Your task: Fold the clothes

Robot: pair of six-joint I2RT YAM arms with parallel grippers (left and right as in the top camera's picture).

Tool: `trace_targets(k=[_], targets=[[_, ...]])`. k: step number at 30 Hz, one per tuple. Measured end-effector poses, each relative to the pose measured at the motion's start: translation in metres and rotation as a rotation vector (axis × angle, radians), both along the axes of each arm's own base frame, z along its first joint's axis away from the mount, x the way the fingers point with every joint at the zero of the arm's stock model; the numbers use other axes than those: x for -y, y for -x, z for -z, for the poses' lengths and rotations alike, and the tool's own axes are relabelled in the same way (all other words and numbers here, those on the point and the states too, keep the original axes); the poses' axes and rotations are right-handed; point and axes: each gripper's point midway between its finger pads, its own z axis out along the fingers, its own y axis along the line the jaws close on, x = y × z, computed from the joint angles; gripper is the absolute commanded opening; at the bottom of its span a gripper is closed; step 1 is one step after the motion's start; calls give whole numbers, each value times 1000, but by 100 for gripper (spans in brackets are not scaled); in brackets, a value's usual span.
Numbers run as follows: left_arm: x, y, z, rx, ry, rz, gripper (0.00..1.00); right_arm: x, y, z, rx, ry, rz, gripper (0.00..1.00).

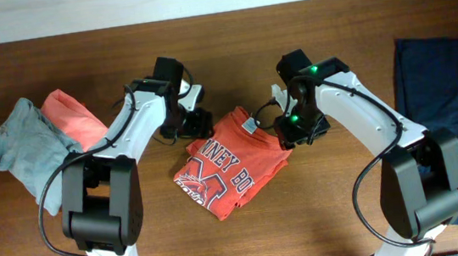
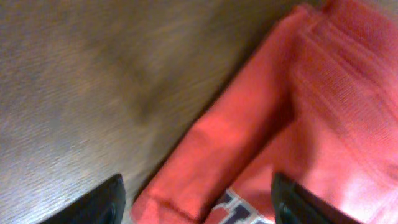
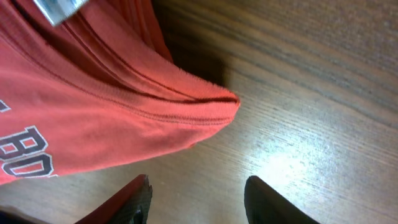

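Coral T-shirt shown folded into a compact packet at the centre of the surface, between the left tool and right tool. Both tools are seen parted, grasping nothing. A grey piece and a coral piece, bunched at left, are judged still to be folded. The navy piece at right is cropped and perhaps only laid flat.

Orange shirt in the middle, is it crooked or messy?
A bit. The folded orange T-shirt lies slanted on the table, its lettering running diagonally, and its edges do not line up neatly. At the left, a grey piece and another orange piece sit in a crumpled heap.
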Motion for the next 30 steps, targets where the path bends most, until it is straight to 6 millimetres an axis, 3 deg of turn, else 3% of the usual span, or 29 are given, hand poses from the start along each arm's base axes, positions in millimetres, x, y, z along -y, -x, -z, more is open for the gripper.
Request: trace_targets(k=[6, 17, 30], targets=[[14, -9, -7, 67, 76, 93, 78, 1, 4, 0, -17, 5, 0, 54], [32, -4, -16, 58, 200, 140, 79, 2, 5, 0, -20, 6, 0, 54], [34, -8, -30, 57, 340, 136, 78, 2, 5, 0, -21, 7, 0, 55]])
